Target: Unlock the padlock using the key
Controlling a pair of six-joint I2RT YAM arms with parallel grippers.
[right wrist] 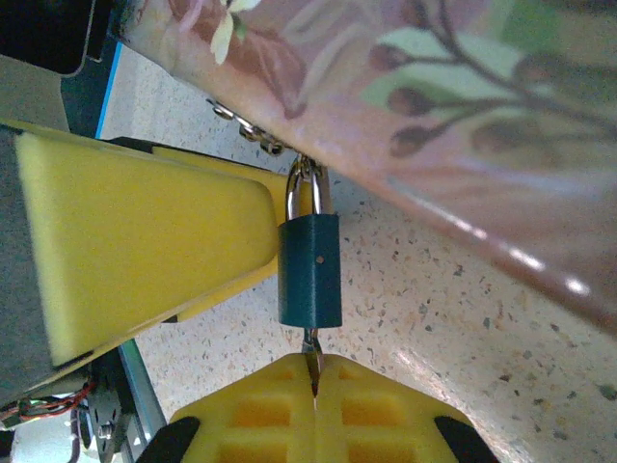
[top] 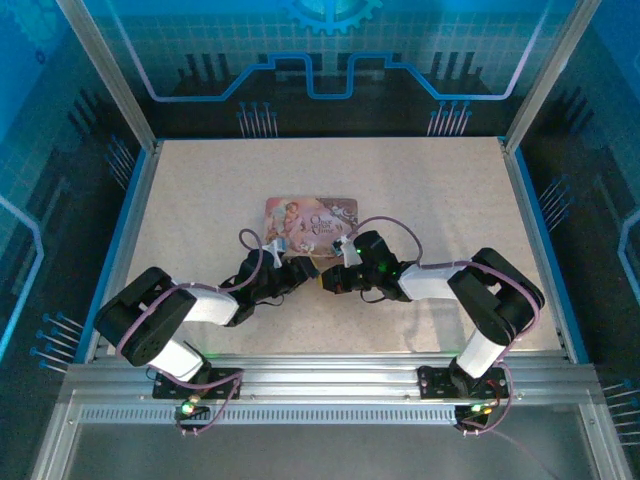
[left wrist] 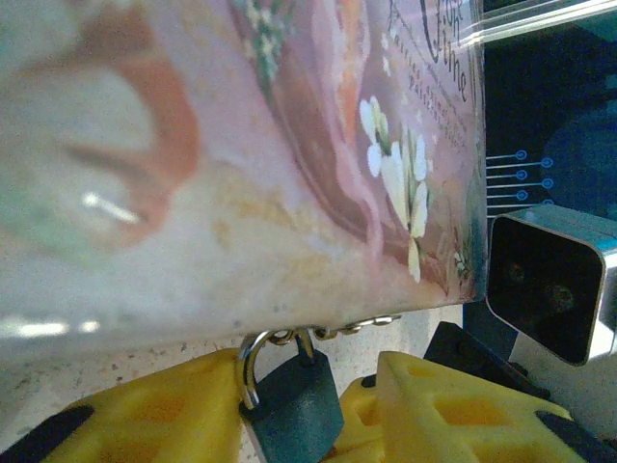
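Key at the foot of the padlock [right wrist: 309, 270], which hangs from a clasp on the pink tin [right wrist: 453, 106].
We see the right gripper [right wrist: 314, 371] closed tight on the key [right wrist: 311, 345], most of it buried between the yellow pads, its tip meeting the lock's underside. The left gripper [left wrist: 308, 376] flanks the padlock. One finger touches its side, but we cannot tell whether both press it; the frame edge cuts them off.

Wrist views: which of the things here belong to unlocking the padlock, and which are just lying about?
In the job:
- padlock, shackle hooked on the tin
- key, at the padlock's underside
- right gripper, pinching the key
- left gripper, a finger each side of the padlock

Just there:
- the tin itself, pink and printed
- speckled table
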